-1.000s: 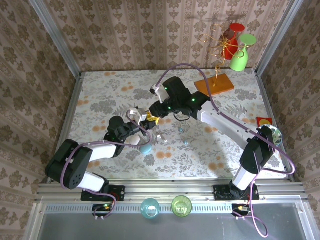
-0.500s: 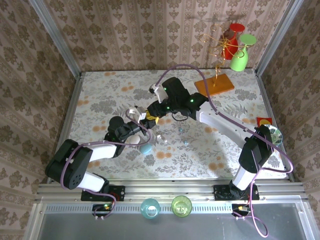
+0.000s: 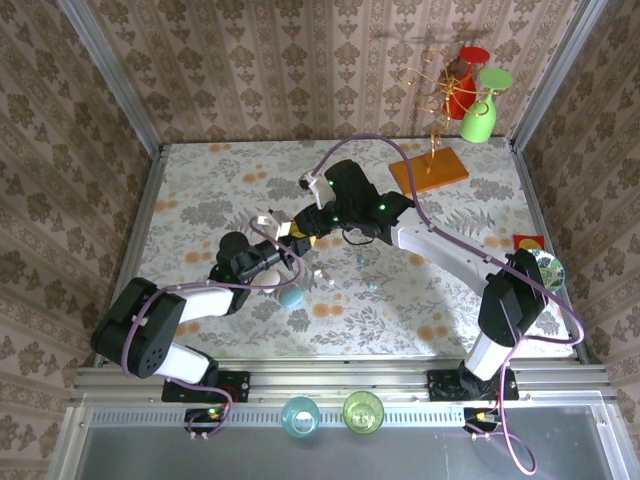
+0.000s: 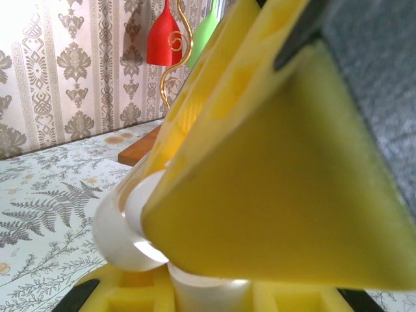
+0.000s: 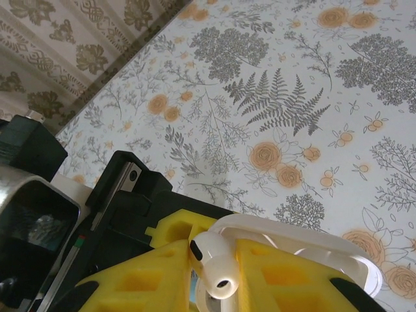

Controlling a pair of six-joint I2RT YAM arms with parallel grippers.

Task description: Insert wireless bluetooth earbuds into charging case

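Looking down on a flower-patterned table [image 3: 200, 200], with two robot arms meeting a little left of its middle.

Reaching in from the near left, the left gripper [image 3: 265, 270], clenched tight around a white charging case [image 5: 305, 250] with the lid hinged open.

Reaching over from the near right, the right gripper [image 5: 213, 250], its yellow foam pads pinched on one white earbud [image 5: 214, 270], rounded head up between the pads and stem down. Earbud held right at the rim of the open case; impossible to tell whether touching it.

Just near of the clenched case, resting on the table, a blue oval case [image 3: 291, 296]. To the right of that, lying loose and apart, two tiny teal earbuds [image 3: 372, 285].

In the far right corner, a gold wire stand on an orange base [image 3: 428, 170], hung with a red glass [image 3: 466, 85] and a green glass [image 3: 482, 110].
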